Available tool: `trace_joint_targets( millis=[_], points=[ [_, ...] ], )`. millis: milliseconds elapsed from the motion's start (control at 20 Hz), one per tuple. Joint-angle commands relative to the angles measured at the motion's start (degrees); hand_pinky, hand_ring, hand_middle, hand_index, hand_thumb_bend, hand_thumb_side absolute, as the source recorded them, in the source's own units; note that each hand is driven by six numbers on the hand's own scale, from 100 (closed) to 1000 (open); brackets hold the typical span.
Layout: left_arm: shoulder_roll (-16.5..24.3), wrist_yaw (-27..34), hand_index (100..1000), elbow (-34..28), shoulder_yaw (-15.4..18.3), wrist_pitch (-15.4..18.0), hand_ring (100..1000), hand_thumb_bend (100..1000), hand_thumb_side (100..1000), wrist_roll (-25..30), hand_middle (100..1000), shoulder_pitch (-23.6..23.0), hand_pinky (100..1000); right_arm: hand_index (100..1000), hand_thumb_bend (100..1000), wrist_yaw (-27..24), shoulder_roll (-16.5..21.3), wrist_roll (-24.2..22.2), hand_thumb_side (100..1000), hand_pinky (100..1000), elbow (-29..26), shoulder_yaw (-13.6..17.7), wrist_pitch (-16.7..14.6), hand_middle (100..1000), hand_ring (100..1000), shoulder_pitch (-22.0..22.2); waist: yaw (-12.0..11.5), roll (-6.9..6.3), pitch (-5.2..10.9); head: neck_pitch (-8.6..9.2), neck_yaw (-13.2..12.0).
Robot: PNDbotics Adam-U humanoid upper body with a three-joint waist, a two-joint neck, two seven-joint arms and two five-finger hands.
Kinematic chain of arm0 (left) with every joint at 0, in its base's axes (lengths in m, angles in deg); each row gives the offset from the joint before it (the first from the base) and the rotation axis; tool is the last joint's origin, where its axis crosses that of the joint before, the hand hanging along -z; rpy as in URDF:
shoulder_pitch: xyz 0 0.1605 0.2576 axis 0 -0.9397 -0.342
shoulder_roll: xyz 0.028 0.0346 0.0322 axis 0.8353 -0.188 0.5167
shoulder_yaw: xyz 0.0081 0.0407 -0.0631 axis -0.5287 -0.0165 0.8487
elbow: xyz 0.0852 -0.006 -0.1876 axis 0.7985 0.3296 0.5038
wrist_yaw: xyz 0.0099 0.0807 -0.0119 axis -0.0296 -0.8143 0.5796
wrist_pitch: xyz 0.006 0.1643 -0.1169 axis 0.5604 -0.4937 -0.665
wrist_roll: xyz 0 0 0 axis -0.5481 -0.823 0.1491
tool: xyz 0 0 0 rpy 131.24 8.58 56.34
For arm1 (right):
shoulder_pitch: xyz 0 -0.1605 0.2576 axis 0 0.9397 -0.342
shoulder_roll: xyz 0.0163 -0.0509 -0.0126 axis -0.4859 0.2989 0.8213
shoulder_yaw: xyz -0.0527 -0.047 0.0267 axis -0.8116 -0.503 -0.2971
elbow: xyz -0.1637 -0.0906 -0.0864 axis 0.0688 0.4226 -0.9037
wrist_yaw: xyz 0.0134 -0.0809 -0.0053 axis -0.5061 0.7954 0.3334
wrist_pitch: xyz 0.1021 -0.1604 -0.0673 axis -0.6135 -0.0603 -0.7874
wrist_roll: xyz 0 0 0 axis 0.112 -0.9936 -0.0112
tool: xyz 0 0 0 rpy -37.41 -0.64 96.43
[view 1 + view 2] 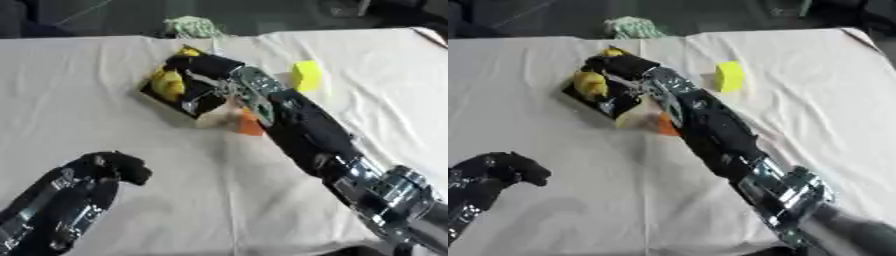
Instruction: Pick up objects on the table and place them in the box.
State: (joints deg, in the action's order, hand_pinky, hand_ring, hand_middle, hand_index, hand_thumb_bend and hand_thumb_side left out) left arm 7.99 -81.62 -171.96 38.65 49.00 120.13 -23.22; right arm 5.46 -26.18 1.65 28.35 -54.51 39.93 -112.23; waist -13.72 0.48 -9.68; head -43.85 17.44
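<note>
The robot's right hand (203,70) reaches over the box (188,100), fingers open beside the yellow objects in it. The left hand (118,167), curled and holding nothing, hangs well nearer than the box. A yellow block (305,75) sits right of the box, an orange piece (249,125) just beside it.

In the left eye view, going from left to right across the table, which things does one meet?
Robot's left hand → black box with yellow objects inside → small orange object → yellow block.
</note>
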Motion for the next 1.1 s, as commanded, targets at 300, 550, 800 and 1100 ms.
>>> trace_joint_targets(
  millis=[300, 550, 800, 1100],
  points=[
    [0.3, -0.3, 785, -1.2, 0.9, 0.0, 756, 100, 646, -0.7, 624, 0.0, 744, 982, 100, -7.6, 7.8, 3.7, 242, 759, 0.2, 5.8, 6.1, 953, 873, -1.4, 1.0, -0.03, 1.09, -0.27, -1.2],
    [0.5, -0.6, 785, -1.2, 0.9, 0.1, 756, 100, 646, -0.8, 624, -0.2, 744, 974, 100, -11.7, 11.1, 8.2, 201, 744, 2.7, 7.8, 10.6, 939, 861, -1.0, 1.3, 0.04, 1.16, -0.27, -1.2],
    [0.7, -0.8, 785, -1.2, 1.0, 0.2, 757, 100, 648, -0.9, 623, -0.3, 744, 978, 100, -11.9, 12.6, 12.0, 151, 768, 4.9, 7.9, 14.2, 948, 878, -0.1, 1.5, 0.10, 1.18, -0.27, -1.3],
    [0.8, -0.9, 785, -1.2, 1.1, 0.2, 757, 100, 648, -1.0, 623, -0.5, 744, 990, 100, -7.0, 13.8, 13.6, 201, 797, 11.0, 7.9, 18.4, 964, 900, 0.3, 1.5, 0.29, 1.30, -0.27, -0.9]
  ],
)
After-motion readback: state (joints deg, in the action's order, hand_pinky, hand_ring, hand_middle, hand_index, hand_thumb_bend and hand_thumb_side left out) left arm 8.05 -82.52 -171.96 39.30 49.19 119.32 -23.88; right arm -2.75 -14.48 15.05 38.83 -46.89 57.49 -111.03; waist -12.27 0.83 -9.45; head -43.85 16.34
